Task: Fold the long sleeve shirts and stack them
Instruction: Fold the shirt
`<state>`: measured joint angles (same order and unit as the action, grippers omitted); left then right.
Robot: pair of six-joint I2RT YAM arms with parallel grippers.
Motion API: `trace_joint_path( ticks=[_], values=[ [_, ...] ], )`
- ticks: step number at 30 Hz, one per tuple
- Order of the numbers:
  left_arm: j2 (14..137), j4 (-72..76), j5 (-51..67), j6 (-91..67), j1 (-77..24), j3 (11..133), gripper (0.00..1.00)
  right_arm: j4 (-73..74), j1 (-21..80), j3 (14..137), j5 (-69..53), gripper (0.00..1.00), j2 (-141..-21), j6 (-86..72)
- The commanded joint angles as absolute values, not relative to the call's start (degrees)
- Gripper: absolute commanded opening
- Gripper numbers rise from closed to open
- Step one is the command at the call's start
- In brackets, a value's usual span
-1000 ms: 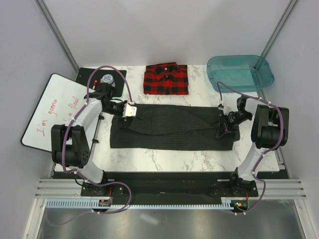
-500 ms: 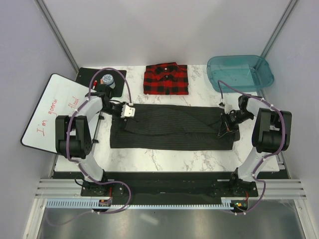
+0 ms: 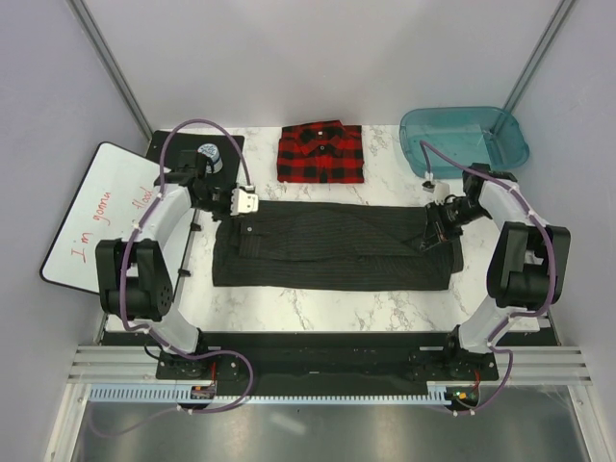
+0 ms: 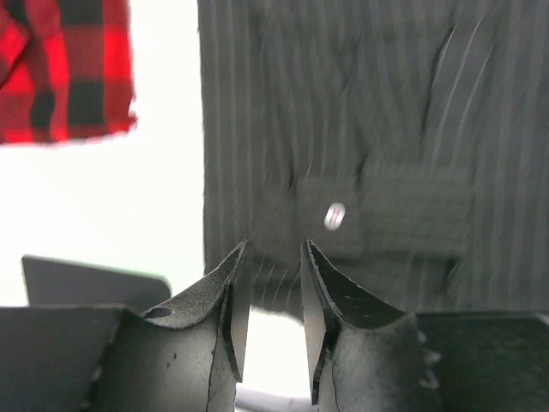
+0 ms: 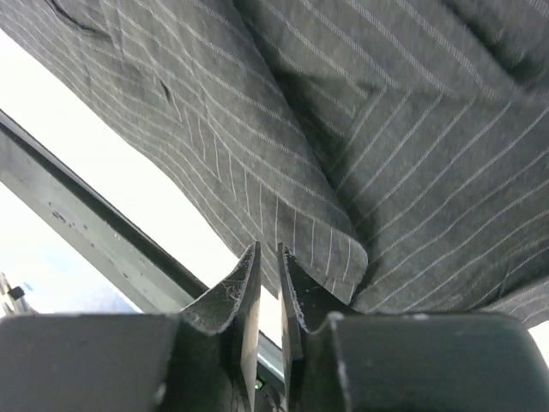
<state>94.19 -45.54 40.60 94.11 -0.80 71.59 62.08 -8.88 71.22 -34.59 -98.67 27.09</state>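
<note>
Two shirts lie on the white, grey-veined marble table [image 3: 385, 303]. The red-and-black plaid flannel [image 3: 320, 153] is folded into a neat rectangle at the far edge, collar facing away. The charcoal pinstripe shirt [image 3: 332, 247] is folded into a long soft band across the middle, with a strip of bare marble between the two. Its weave shows fine pale lines, shallow creases and one small pale button [image 4: 334, 215] beside a stitched, cuff-like panel.

The left gripper [image 3: 246, 202] hangs at the band's far left corner. Its dark, rough-faced fingers stand a narrow gap apart, with nothing between them.

The right gripper [image 3: 430, 234] sits over the band's right end, where the cloth bunches into darker folds. In the right wrist view its fingers are drawn to a thin slit just below a turned hem. They pinch no cloth.

A translucent teal plastic tub [image 3: 464, 140] with rounded corners stands at the far right corner.
</note>
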Motion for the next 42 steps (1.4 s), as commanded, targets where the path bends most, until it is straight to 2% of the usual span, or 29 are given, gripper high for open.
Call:
trace_joint_path(
  ticks=[1,7,17,21,25,32,35,37,42],
  values=[
    [93.4,-45.3,39.6,80.2,-4.9,73.2,0.37,59.1,-8.0,75.4,-35.4,0.21,-99.8,24.1],
    [98.6,-43.3,32.9,59.7,-6.9,73.3,0.37,54.3,-3.3,76.6,-35.3,0.21,-101.9,20.2],
    [105.9,-39.8,18.3,48.9,-6.4,70.4,0.33,44.8,1.9,69.1,-24.1,0.18,-108.8,19.7],
    [104.2,-39.7,18.9,44.8,-6.0,70.2,0.35,44.4,1.9,68.4,-24.2,0.18,-108.6,19.9],
    [102.8,-41.7,17.3,34.1,-5.7,72.3,0.4,45.1,1.9,68.7,-25.0,0.19,-107.5,19.9],
    [99.6,-46.8,22.2,17.9,-4.7,72.8,0.4,47.3,2.0,69.9,-25.5,0.21,-104.7,20.3],
    [99.5,-45.8,22.1,12.8,-4.3,72.2,0.4,47.8,2.0,70.1,-25.6,0.25,-103.6,20.6],
    [100.2,-45.1,21.3,9.8,-3.8,72.2,0.41,48.0,1.9,70.3,-25.8,0.31,-102.9,20.5],
    [102.0,-43.9,22.1,6.8,-3.3,71.9,0.44,48.6,2.0,70.9,-25.6,0.33,-102.3,20.8]
  ],
)
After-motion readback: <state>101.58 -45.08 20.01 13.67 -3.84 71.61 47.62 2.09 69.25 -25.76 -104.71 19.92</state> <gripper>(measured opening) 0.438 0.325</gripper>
